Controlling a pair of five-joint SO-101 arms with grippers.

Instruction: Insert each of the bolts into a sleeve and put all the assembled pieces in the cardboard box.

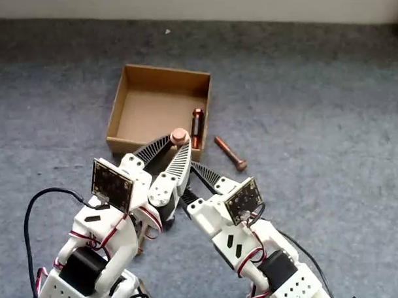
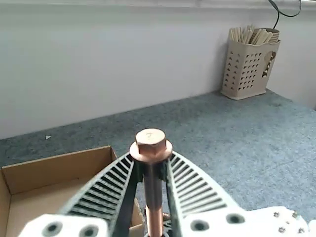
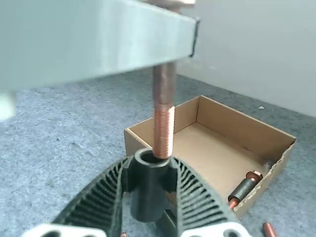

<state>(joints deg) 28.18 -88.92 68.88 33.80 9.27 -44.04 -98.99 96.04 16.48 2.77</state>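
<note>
While the left gripper (image 2: 150, 170) clamps the copper-coloured flanged metal bolt (image 2: 151, 143) upright, the right gripper (image 3: 148, 170) grasps the black cylindrical sleeve (image 3: 146, 195) directly beneath it, near the brown cardboard box (image 1: 163, 69). Step in hand: insertion (threaded tip at the sleeve mouth). Next, lower the bolt straight, keeping both axes aligned. One assembled piece (image 1: 197, 126) lies in the box; another bolt (image 1: 230, 153) lies on the grey carpet (image 1: 315, 106).
</note>
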